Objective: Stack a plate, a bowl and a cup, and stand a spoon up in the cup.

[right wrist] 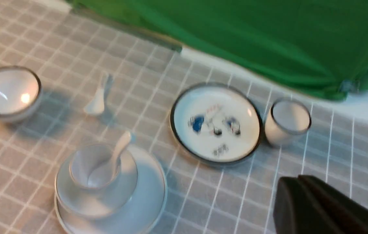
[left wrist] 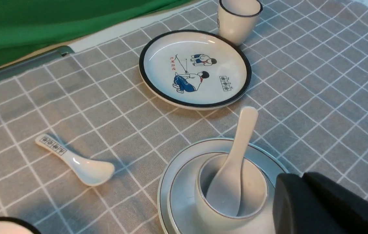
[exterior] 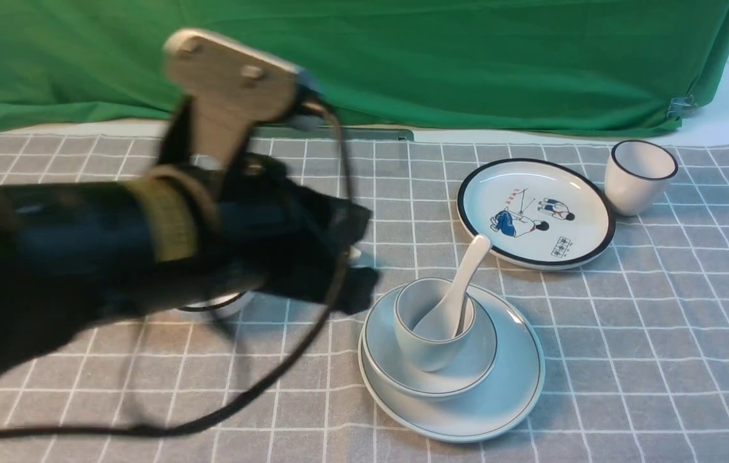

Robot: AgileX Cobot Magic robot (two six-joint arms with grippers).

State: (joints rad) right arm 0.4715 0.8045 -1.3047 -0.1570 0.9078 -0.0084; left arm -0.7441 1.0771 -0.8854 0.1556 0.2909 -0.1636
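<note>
Left gripper (left wrist: 300, 195), jaws pressed together and holding nothing, hangs left of the cup (left wrist: 229, 198); swing it wide and you could knock the leaning spoon (left wrist: 235, 162) out.

On the table (exterior: 660, 354), near the middle of the front edge, the plate (exterior: 512, 402) carries the bowl (exterior: 470, 373). The cup (exterior: 425, 354) stands in the bowl, and the spoon (exterior: 467, 276) leans in the cup. Behind the stack lies a second plate (exterior: 535, 212), with a second cup (exterior: 637, 177) just beside it toward the back right corner. Left of the stack lies a second spoon (left wrist: 76, 162), and further left a second bowl (right wrist: 8, 91).
</note>
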